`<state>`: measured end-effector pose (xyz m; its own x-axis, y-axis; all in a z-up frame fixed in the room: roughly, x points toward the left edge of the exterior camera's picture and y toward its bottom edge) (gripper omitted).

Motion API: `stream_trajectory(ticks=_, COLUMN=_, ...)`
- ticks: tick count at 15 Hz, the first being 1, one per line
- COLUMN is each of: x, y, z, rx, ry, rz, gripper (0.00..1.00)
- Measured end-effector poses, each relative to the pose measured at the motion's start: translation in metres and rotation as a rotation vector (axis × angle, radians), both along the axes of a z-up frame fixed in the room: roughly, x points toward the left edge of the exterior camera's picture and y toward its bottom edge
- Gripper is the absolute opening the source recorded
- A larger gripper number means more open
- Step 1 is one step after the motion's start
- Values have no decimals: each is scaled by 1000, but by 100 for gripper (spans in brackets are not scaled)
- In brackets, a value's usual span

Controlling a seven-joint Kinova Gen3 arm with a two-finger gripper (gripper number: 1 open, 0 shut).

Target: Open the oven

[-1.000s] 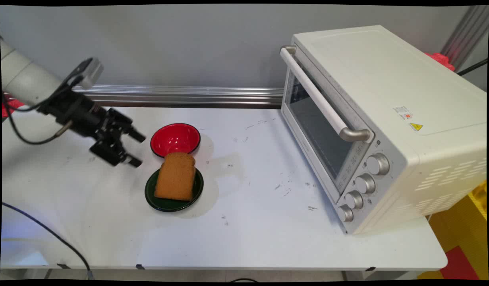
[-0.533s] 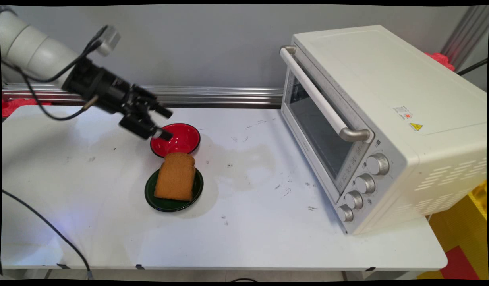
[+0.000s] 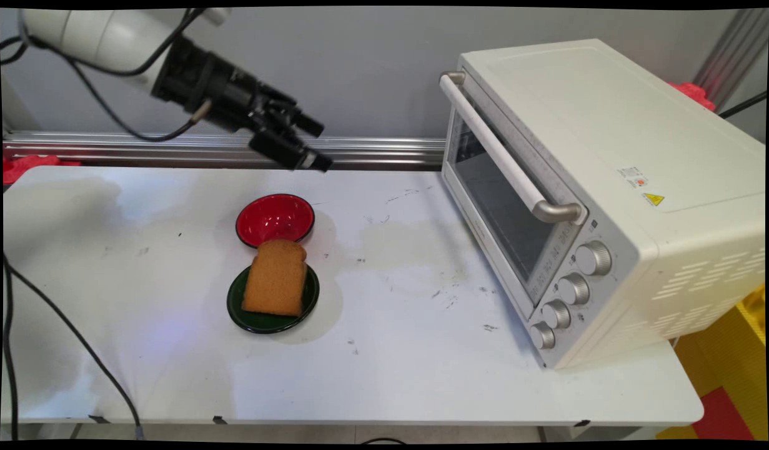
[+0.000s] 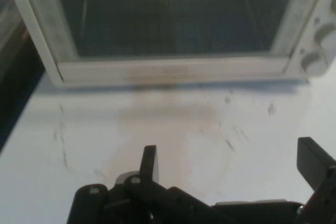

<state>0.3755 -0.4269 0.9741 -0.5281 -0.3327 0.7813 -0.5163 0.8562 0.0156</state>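
Above the bench (image 3: 172, 375), up and left of the toaster oven (image 3: 596, 187), the tool (image 3: 312, 147) hangs empty, fingers spread. Only the hand view shows the oven's closed glass door head-on. Left of the oven, a green plate (image 3: 265, 320) carries bread (image 3: 276, 278); the red bowl (image 3: 275, 219) holds nothing.

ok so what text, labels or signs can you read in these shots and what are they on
No words are legible.
Yellow triangular warning sticker on the white toaster oven's top: symbol only.
Small label beside it: print too small.
Markings by the silver control knobs: too small.
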Motion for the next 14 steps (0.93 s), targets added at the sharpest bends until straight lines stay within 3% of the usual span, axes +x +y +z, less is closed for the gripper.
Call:
stream_trajectory(ticks=6, x=-42, y=-19, z=30, rx=-46, ry=-4, rz=2, gripper=100)
stream_trajectory(ticks=14, x=-69, y=-36, z=45, rx=-50, ry=-51, rz=4, gripper=100)
